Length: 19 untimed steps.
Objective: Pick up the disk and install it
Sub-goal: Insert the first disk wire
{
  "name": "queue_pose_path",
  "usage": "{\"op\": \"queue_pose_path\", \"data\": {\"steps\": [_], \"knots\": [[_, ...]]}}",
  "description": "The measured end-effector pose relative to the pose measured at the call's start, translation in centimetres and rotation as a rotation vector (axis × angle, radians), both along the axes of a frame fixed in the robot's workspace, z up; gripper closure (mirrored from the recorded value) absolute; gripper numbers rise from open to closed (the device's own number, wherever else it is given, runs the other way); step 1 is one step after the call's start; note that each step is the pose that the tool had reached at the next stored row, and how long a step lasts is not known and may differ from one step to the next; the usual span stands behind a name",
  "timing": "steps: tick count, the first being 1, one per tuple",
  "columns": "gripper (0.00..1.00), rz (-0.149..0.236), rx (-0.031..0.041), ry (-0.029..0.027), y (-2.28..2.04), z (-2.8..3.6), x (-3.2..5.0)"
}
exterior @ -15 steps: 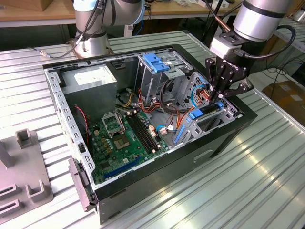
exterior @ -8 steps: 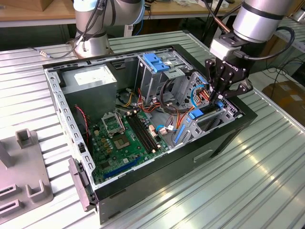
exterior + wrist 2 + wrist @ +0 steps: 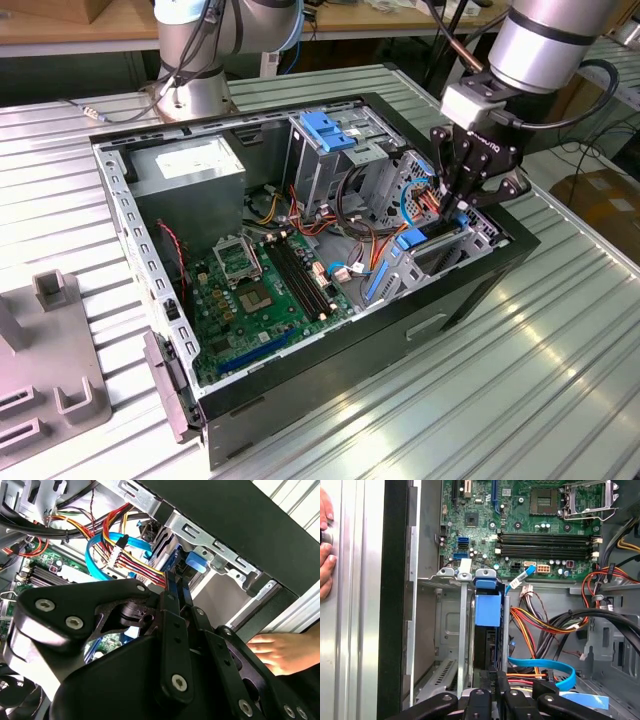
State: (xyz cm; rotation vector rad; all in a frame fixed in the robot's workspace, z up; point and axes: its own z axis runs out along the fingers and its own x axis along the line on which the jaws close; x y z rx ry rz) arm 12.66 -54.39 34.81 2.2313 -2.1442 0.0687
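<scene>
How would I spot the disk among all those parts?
Find the open computer case, then the metal bay at its corner under the tool. The disk stands edgewise in that bay, showing a bright blue end; unlike the thin blue cable beside it, that is a rigid block.

Bright, even overhead light — glare streaks on the ribbed metal table (image 3: 540,350) — sharp focus.

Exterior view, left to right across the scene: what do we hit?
Grey fixture block → power-supply box → motherboard → blue latch on the drive cage → pincer over the case's right end → cardboard box.
</scene>
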Motion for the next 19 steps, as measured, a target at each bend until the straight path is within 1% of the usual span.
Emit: {"op": "queue_pose_path", "data": {"steps": [10,12,14,16,19], "knots": [[0.84,0.000,-0.0004,0.0000,-0.13,-0.32,0.00],[0.84,0.000,0.0010,-0.0001,-0.13,-0.33,0.00],[0.84,0.000,0.0019,0.0000,-0.13,-0.14,0.00],[0.84,0.000,0.0011,0.0000,-0.13,0.13,0.00],[0.84,-0.003,0.0015,0.0000,-0.13,0.19,0.00]]}}
